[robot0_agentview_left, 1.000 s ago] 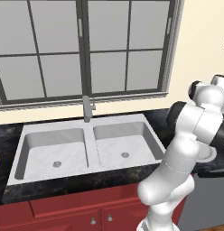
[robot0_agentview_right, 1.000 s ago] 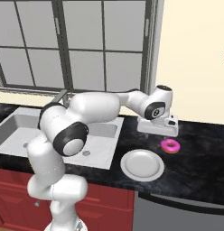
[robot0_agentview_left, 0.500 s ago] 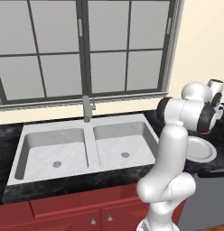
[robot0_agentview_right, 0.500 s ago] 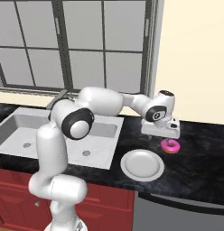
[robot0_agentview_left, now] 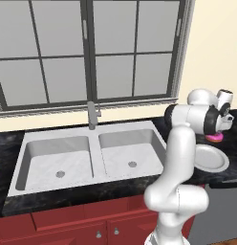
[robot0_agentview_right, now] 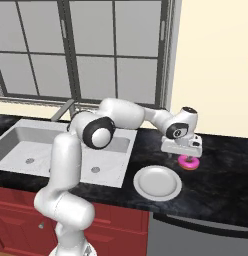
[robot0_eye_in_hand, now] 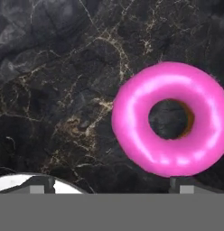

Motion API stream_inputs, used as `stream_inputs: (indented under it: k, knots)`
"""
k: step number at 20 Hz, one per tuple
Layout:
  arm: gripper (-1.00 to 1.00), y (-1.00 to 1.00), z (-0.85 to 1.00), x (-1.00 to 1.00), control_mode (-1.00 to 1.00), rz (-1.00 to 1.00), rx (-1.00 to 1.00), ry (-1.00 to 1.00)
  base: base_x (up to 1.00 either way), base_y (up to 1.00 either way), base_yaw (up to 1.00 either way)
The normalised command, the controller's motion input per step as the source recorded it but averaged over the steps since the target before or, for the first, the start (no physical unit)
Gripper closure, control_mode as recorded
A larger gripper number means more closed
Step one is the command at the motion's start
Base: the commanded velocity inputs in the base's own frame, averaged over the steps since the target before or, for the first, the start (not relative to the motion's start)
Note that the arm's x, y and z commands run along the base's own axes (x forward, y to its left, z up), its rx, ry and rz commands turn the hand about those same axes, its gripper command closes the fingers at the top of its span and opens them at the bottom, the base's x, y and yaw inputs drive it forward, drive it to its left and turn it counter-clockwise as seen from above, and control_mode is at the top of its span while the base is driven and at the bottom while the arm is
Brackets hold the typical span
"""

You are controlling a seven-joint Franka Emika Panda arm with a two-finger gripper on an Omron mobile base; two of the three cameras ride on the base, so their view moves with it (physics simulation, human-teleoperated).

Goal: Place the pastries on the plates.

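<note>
left base view: arm bent right, wrist over the counter (robot0_agentview_left: 235, 178), donut (robot0_agentview_left: 215, 137) peeking below it, plate (robot0_agentview_left: 210, 158) nearer. right base view: gripper (robot0_agentview_right: 183, 154) points down just above the donut, jaws apart. hand view: donut beside right fingertip (robot0_eye_in_hand: 180, 185), plate edge at left.

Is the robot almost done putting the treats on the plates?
Not yet. Nothing looks done: the pink donut lies on the black counter, beside the greyish-white plate, which has nothing on it. In hand: the open gripper hangs just above the donut, holding nothing. Left: grab it, carry it onto that plate, then do the same with the other pastry and plate.
</note>
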Motion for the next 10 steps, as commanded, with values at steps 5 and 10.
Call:
stream_inputs:
  k: [5, 10]
  knots:
    - [-1.0, 0.0, -0.16, 0.34, -1.0, 0.0, 0.0, 0.03, 0.0, 0.0, 0.0]
    - [-1.0, 0.0, -0.15, 0.23, -1.0, 0.0, 0.0, 0.06, 0.0, 0.0, 0.0]
